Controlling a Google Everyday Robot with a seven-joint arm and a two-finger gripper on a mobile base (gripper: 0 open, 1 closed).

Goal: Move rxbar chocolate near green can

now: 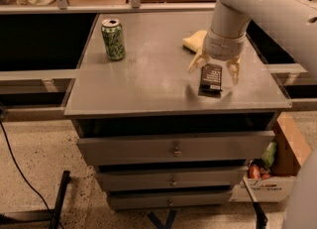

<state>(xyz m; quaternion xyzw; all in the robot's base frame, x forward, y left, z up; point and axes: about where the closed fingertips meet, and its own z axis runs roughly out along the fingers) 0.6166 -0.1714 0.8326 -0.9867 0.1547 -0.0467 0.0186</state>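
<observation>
The rxbar chocolate (210,79) is a flat dark bar lying on the grey cabinet top (148,79) at the right front. My gripper (214,69) hangs just above its far end, open, with one finger on each side of the bar and not touching it. The green can (113,39) stands upright at the back left of the top, well to the left of the bar.
A pale yellow sponge (194,40) lies behind my gripper, partly hidden by the arm. The cabinet has several drawers (173,148) below. A cardboard box (277,168) with items stands on the floor at the right. A black cable (20,168) runs across the floor at the left.
</observation>
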